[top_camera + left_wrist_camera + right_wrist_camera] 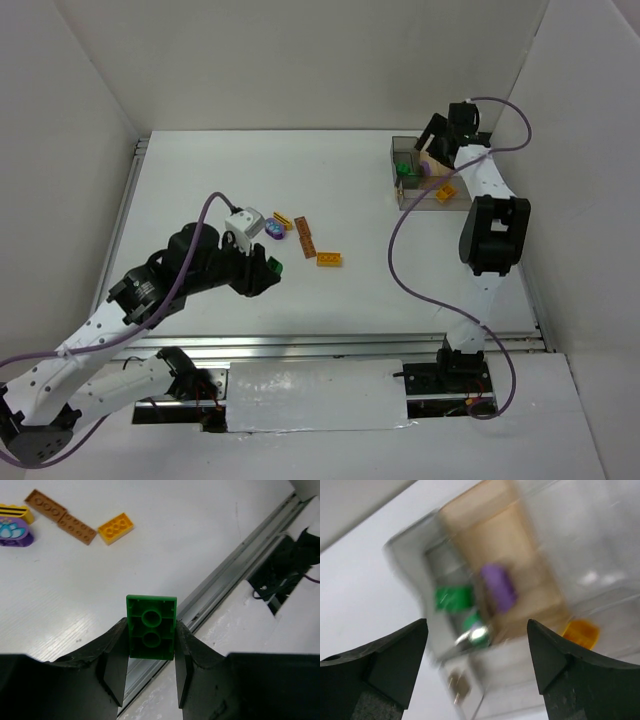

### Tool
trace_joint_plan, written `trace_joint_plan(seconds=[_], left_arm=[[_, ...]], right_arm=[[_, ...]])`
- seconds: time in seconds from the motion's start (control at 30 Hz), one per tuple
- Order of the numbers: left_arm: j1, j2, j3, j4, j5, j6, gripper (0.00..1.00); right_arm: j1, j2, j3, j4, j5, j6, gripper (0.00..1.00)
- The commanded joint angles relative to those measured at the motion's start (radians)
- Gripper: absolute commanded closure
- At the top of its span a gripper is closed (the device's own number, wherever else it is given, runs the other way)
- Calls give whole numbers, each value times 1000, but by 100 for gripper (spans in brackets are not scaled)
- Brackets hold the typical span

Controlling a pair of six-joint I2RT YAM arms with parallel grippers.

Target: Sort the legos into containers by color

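Observation:
My left gripper (265, 268) is shut on a green lego (151, 626), held upright between both pads above the table near its front rail. Loose legos lie just beyond it: a purple piece (272, 232), a yellow-and-black one (284, 221), two brown bricks (304, 235) and a yellow-orange brick (329, 259). At the back right stand the containers (409, 198), a smoky tray. My right gripper (435, 145) hovers over it, open and holding nothing. The blurred right wrist view shows green legos (452, 598), a purple one (498, 586) and an orange one (580, 632) in separate compartments.
White walls close in the table at the back and both sides. An aluminium rail (225, 575) runs along the near edge just below the left gripper. The right arm's purple cable (400, 250) loops over the table beside the tray.

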Motion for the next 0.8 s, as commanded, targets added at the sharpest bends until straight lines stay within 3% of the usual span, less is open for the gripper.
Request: trace_joint_plan(seconds=[0.0, 0.07, 0.1, 0.13, 0.23, 0.4, 0.53, 0.77], left_arm=[[28, 15, 48, 107, 189, -28, 100], [40, 18, 59, 182, 270, -48, 100], [43, 19, 58, 215, 385, -63, 100], [45, 24, 58, 251, 451, -68, 100], [53, 39, 53, 380, 605, -105, 100], [62, 50, 55, 514, 801, -151, 100], [63, 33, 15, 670, 871, -249, 100], [63, 56, 10, 653, 855, -261, 100]], right_arm=[[30, -280, -127, 69, -498, -17, 14], [61, -474, -389, 252, -767, 29, 15], [125, -605, -539, 295, -943, 40, 16], [166, -674, -609, 342, -994, 55, 16], [344, -913, -834, 477, -1052, 98, 16], [441, -1173, -1168, 913, -1098, 409, 16], [510, -1252, -1240, 1080, -1156, 522, 16], [670, -1321, -1205, 923, -1049, 385, 15]])
